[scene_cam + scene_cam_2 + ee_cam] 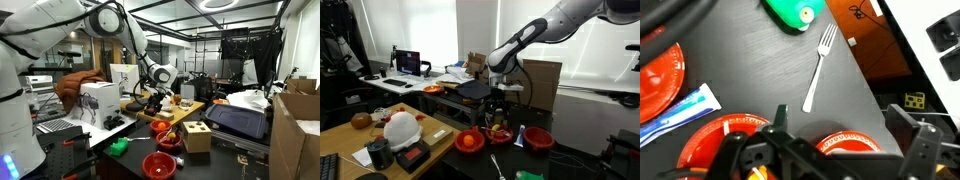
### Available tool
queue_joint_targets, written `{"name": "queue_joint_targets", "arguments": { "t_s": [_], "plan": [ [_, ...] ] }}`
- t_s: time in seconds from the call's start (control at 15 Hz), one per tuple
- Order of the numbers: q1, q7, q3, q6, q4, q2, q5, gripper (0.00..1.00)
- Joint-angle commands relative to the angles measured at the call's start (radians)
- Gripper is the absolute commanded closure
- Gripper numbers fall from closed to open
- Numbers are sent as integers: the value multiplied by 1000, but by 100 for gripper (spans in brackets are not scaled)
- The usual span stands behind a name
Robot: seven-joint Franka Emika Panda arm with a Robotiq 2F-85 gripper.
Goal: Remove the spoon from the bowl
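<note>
Gripper (840,130), jaws released and wide, hangs nearest; beyond, apparently a fork (820,65) lies on open tabletop (750,50) near its right edge, outside the bowl (538,137).

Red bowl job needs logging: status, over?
Gripper open, empty. Silver metal fork flat on dark table, outside wide round red plastic bowl. Green object beyond its tines, nothing blocking.

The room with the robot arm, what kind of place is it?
Probably a robotics lab, not a home: a robot arm works over a black table, and there's a computer monitor and big cardboard boxes.
</note>
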Motion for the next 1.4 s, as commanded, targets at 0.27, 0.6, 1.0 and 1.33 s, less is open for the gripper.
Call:
{"name": "queue_joint_targets", "arguments": {
  "t_s": [0.27,0.6,1.0,1.33],
  "plan": [
    [-9,-113,-73,25,-284,-333,-63,0],
    [-1,-114,-106,0,-311,-440,-169,0],
    [12,-80,-136,33,-336,-566,-293,0],
    [3,-65,-150,36,-335,-645,-306,0]
  ]
}}
